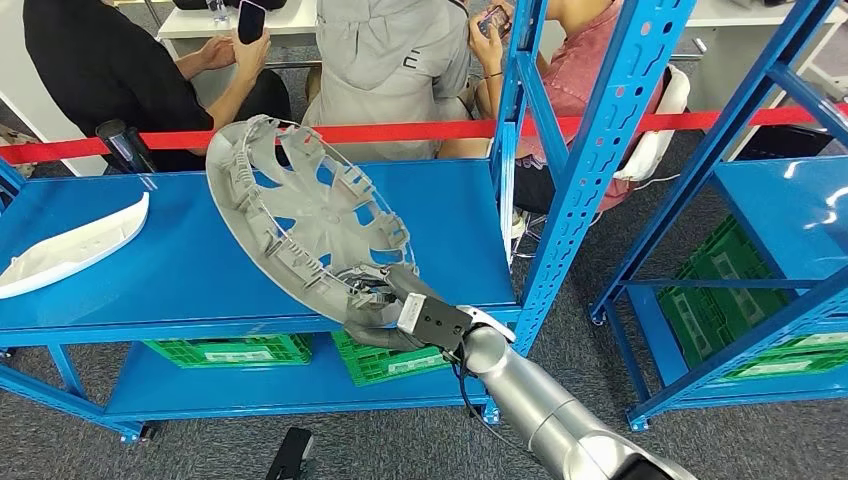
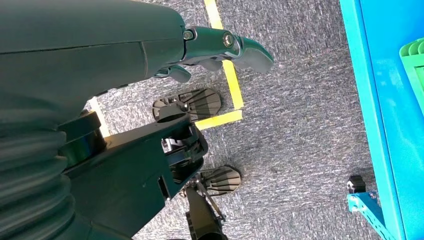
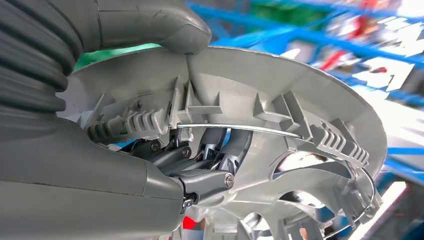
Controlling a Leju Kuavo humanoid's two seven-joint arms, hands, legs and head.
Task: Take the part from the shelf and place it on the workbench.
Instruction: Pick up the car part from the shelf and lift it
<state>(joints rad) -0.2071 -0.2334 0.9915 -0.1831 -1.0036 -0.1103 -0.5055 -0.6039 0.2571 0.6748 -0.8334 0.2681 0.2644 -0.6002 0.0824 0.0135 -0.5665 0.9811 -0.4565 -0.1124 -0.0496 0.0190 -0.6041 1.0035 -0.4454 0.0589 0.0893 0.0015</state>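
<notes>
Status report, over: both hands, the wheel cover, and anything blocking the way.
Right hand grips wheel cover at its lower rim, tilted above the blue shelf. Left hand holds nothing, hanging over floor. Blue upright stands close beside the cover.

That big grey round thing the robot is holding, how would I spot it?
Look at the blue shelf in front of the robot. Tilted above its top level is a grey wheel cover, gripped at its lower edge by the right hand. Unlike the flat white part nearby, it's round and spoked.

We count one grey wheel cover [image 1: 305, 215], one white curved part [image 1: 70, 250] on the blue shelf [image 1: 200, 290], two blue shelf racks, at least four green crates [image 1: 232, 351] below them, and three people seated behind one red tape [image 1: 400, 131].
</notes>
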